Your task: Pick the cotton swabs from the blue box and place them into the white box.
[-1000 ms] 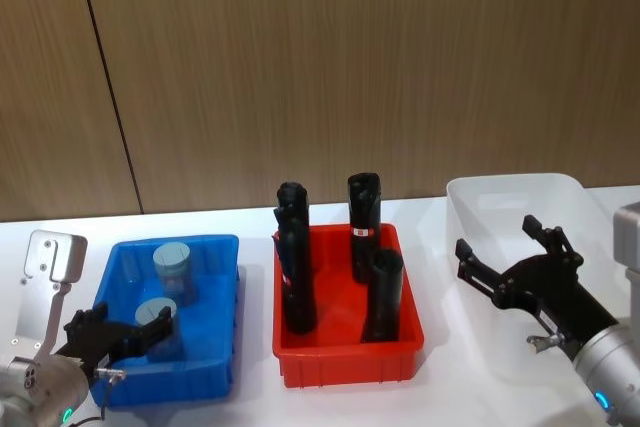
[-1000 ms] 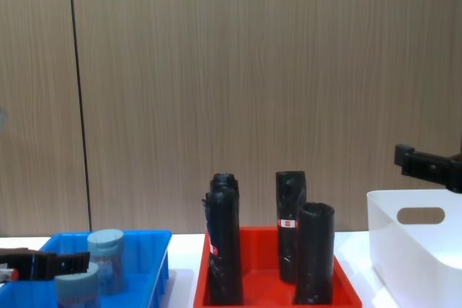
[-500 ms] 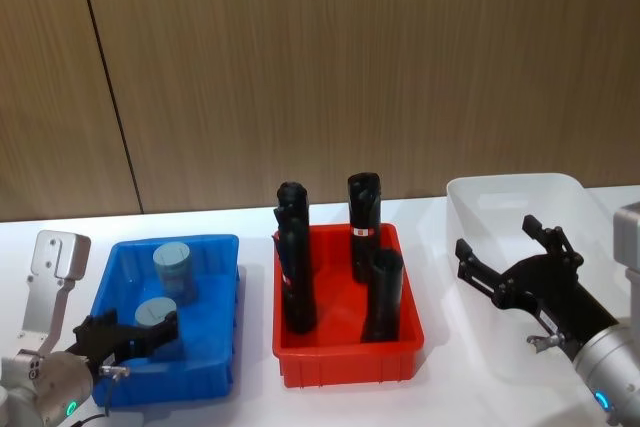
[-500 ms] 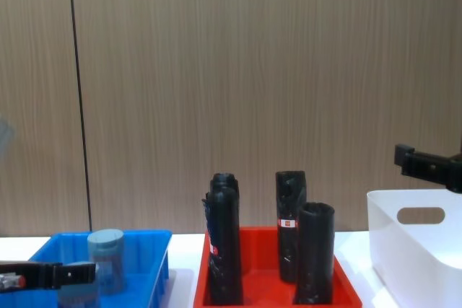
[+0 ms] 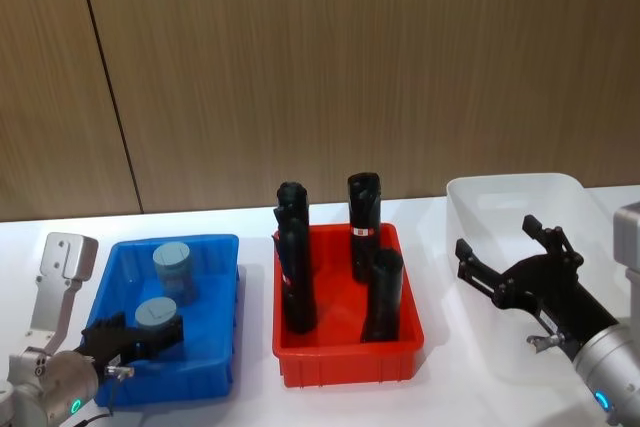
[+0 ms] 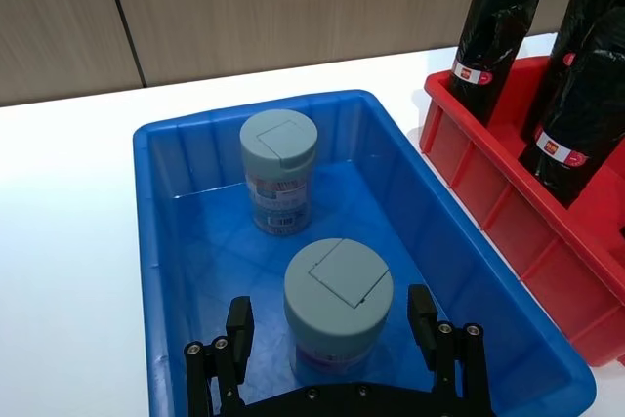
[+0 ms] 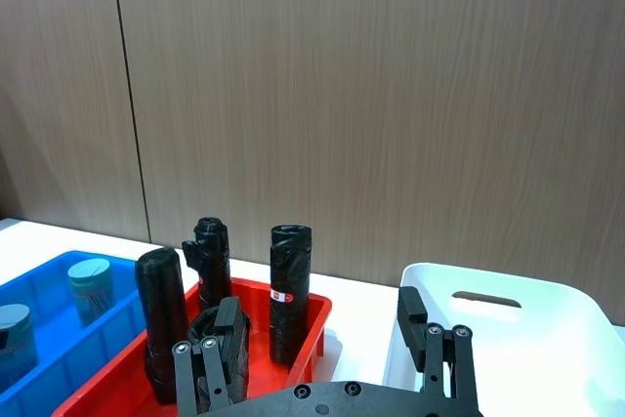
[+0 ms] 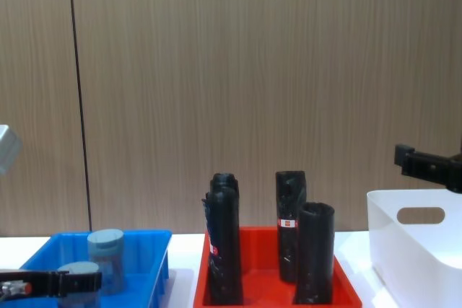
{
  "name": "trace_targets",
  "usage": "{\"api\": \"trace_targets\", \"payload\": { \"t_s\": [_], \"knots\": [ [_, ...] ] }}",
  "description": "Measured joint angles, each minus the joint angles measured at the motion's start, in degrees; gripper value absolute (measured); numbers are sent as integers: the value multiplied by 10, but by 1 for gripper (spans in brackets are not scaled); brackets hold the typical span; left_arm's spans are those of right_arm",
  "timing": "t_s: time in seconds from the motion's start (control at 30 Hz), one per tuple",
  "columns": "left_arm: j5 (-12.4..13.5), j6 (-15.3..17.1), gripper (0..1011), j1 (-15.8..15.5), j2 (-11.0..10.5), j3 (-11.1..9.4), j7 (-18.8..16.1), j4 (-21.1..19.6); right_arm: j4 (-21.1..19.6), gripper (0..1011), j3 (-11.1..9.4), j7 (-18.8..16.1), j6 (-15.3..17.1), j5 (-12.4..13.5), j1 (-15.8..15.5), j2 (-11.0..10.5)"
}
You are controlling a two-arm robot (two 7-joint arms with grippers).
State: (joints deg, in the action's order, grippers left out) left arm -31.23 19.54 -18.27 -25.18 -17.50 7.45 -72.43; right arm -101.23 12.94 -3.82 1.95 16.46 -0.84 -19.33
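White tabletop [image 5: 255, 392] — your left gripper [image 6: 330, 319] sits with jaws spread around the nearer clear, grey-lidded cotton swab jar [image 6: 338, 290] in the shallow bright blue plastic box [image 6: 161, 241] — right gripper [image 5: 495, 235], jaws spread, by the tall white plastic box [image 5: 510, 182].

Three containers stand in a row on the worktop [image 5: 255, 387]. The left box [image 5: 228, 347] and the middle tray [image 5: 345, 362] are just beside each other, and the right box [image 5: 480, 217] is farthest right. Two cotton swab jars stand upright in the left box, the rear jar [image 5: 173, 270] behind the near jar [image 5: 157, 319]. My left end effector [image 5: 140, 339] sits at that box's near end, with its spread fingers on either side of the near jar. Rolls [image 5: 382, 297] stand upright in the middle tray. My right end effector [image 5: 497, 237], fingers apart, hangs over the right box's near left part.
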Motion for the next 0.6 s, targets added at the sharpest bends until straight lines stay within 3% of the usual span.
{"api": "trace_targets", "payload": {
  "t_s": [0.37,0.6],
  "knots": [
    [11,-9,1000,-14,8,-3,25,28,0,1002,0,0,0,0,0,0],
    [17,-15,857,-22,13,-5,37,44,0,1002,0,0,0,0,0,0]
  ]
}}
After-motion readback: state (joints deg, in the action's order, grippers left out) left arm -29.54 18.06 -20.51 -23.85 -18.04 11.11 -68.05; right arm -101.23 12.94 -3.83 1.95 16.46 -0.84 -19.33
